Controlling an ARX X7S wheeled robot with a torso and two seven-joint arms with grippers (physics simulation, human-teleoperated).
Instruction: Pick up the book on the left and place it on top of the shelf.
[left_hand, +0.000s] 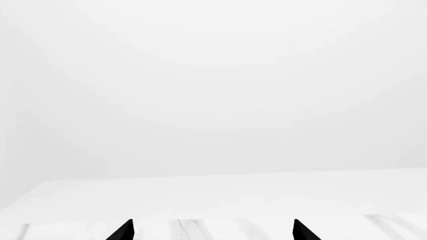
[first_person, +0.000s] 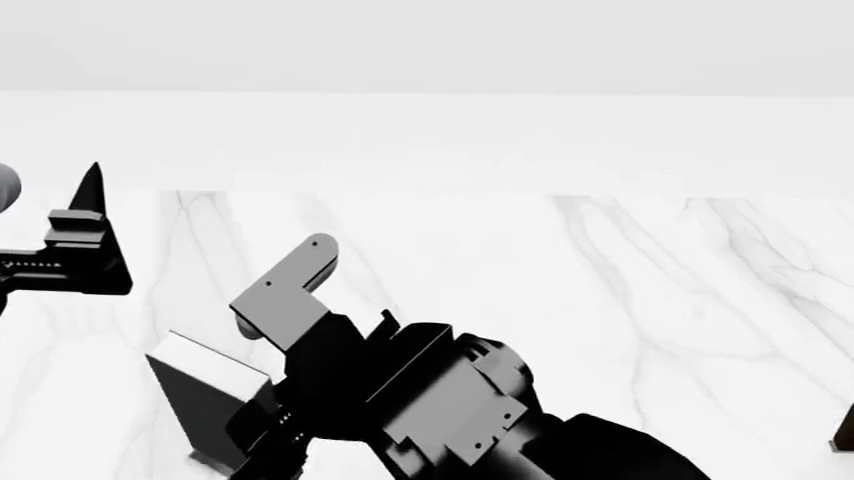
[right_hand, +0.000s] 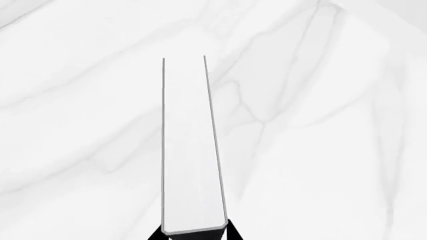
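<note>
Two-arm check, left to right, all places referred to the marble table (first_person: 601, 300).

Left gripper (first_person: 83, 250): hovers over the table's left part, clear of everything. Confirmed in the left wrist view by two black fingertips (left_hand: 121, 231) set well apart, with nothing between them but pale table edge and blank wall. Recorded as wide and empty; judged parked to leave the lift to the other arm.

Book (first_person: 200, 385): found above the table's near-left area, tilted, one corner low, apparently off the surface with a faint shadow beneath. Shows a dark cover and a white page block. Seen edge-on in the right wrist view (right_hand: 190, 150): pale pages between two thin cover lines, running away from the camera over the veined marble.

Right gripper (first_person: 267, 420): reaches across the table from the right to the book. Clamped narrow across the book's thickness at one end (right_hand: 195, 231), black tips pressed to either cover. Judged a sound hold for a thin hardcover, since squeezing both covers stops the pages fanning; noted, however, that an end grip leaves the long free end to sag or swing.

Dark sliver (first_person: 843, 432): at the table's far-right near edge, mostly cut off. Possibly the shelf; cannot confirm.

Assessment: pick-up appears done, placing not yet done. Requires a long carry rightward across the table.
</note>
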